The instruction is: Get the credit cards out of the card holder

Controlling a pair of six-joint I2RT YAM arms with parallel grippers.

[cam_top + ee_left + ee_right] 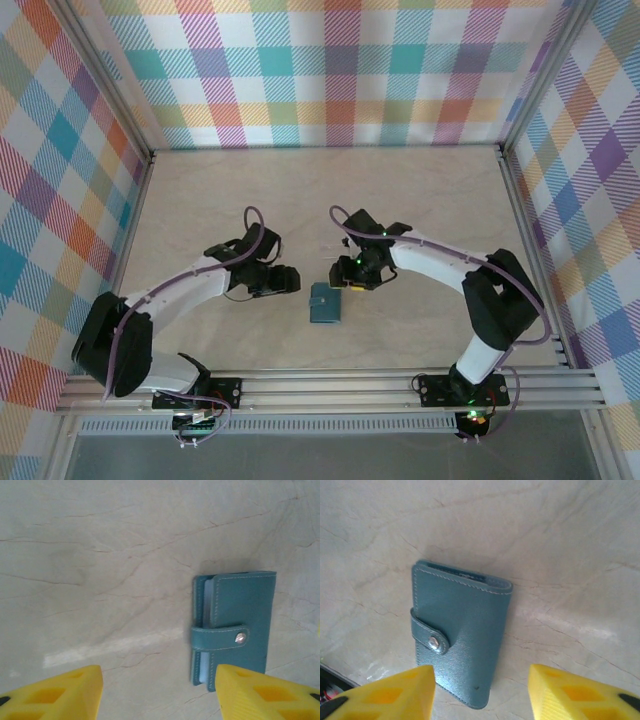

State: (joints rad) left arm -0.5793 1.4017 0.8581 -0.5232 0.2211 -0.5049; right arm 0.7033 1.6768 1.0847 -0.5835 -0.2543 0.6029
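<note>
Left gripper (287, 281) hangs low over the pale marbled table (420, 200), just to the left of the card holder (324, 304). It points toward the holder, and its jaws are spread wide and hold nothing. In the left wrist view its two yellow fingers (55, 695) sit at the bottom corners with mostly bare tabletop in the gap between them. The holder lies mostly to the right of that gap. It is ahead of the right-hand finger, whose tip covers its near lower corner.

The holder lies flat and closed on the table, near the middle of the front edge and between the two grippers. Its strap (215, 634) is wrapped round the open side and fastened with the round metal snap (240, 638). Thin pale edges (205, 597) show in the slit above and below the strap, and what they belong to cannot be told.

Right gripper (352, 281) hovers just up and to the right of the holder. It is empty, with its jaws far apart. In the right wrist view the holder lies at a slant ahead of its fingers (580, 695), snap side up. The holder's near end reaches down into the gap, closer to the left-hand finger than to the right-hand one. Neither finger touches it.
</note>
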